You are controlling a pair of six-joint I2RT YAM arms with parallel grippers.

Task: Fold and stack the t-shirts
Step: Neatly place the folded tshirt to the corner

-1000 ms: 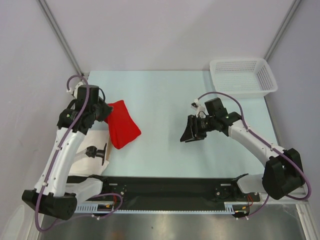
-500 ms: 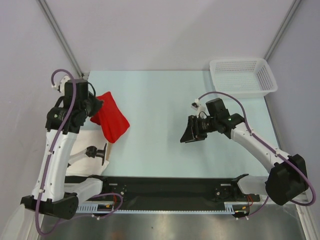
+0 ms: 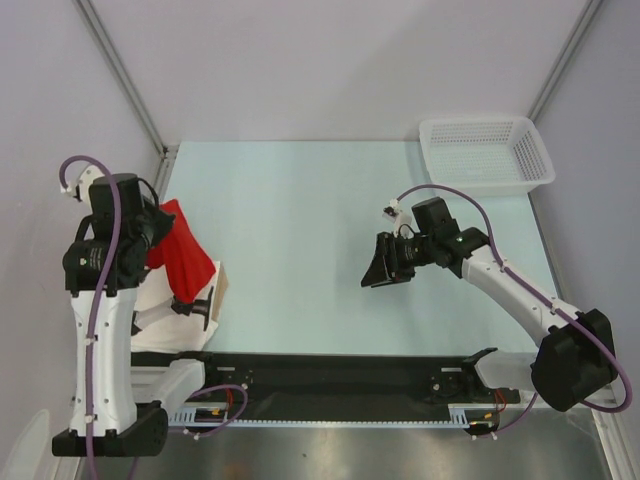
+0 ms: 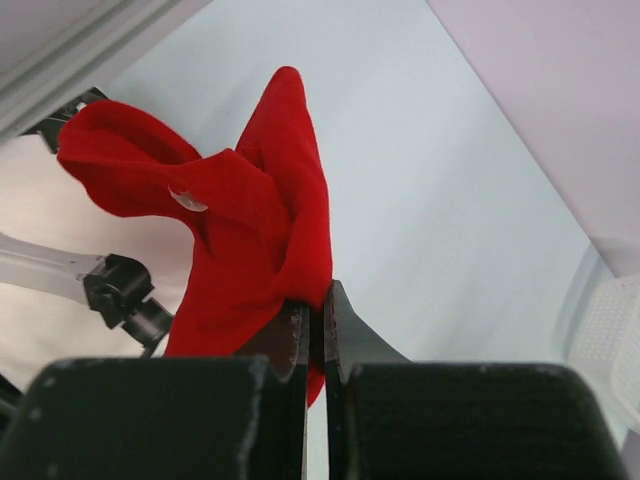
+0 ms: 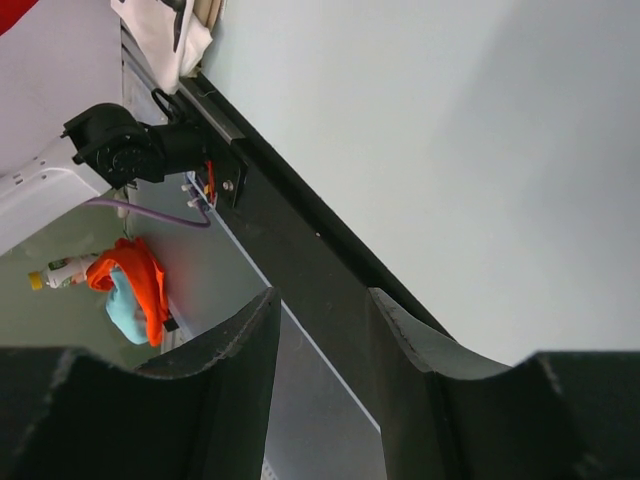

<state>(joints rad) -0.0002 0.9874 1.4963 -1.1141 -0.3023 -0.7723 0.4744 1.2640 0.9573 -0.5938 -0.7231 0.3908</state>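
A folded red t-shirt (image 3: 179,254) hangs from my left gripper (image 3: 158,225) at the table's far left edge, lifted off the surface. In the left wrist view the red t-shirt (image 4: 250,230) bunches above the gripper (image 4: 316,300), whose jaws are shut on a fold of the cloth. My right gripper (image 3: 378,272) hovers over the middle right of the table, open and empty; the right wrist view shows the gripper (image 5: 320,305) with its jaws apart and nothing between them.
A white mesh basket (image 3: 487,152) stands at the back right corner. A white cloth bag with a black fitting (image 3: 190,303) lies at the near left, just below the hanging t-shirt. The black rail (image 3: 340,375) runs along the near edge.
My left arm has swung left and up, carrying the red t-shirt from the table's left part to its left edge. The right arm has hardly moved.
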